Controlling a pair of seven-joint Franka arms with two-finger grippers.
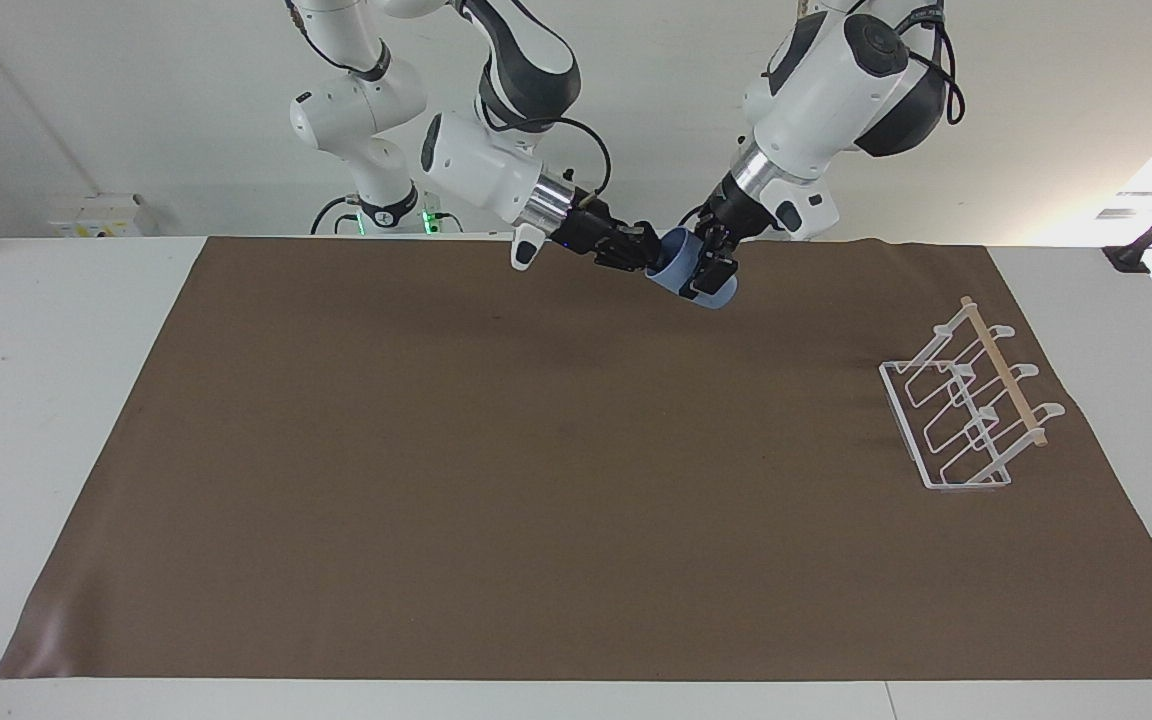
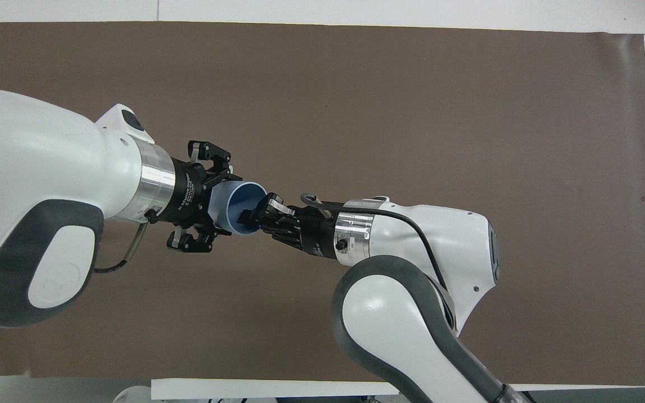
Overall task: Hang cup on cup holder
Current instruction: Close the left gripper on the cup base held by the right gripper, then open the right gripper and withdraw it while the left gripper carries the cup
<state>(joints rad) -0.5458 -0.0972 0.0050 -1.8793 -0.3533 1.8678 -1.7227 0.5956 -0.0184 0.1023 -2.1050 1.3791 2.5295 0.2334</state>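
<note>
Cup [image 2: 232,208]: you are seeing it lying tilted in the air, mouth facing the right arm, empty apart from a fingertip.
Left claw [image 1: 714,268]: clamping its body.
Right claw [image 2: 256,213]: pinching its rim.

Brown mat [image 1: 536,480] covers most of a white table [image 1: 36,400], lying flat; table bare along both ends and the edge farthest from the robots. Faint crease at one mat corner. Small white box [image 1: 101,215] with yellow marks against the wall by the right arm's end. Black clamp [image 1: 1151,240] on table edge, left arm's end.
</note>
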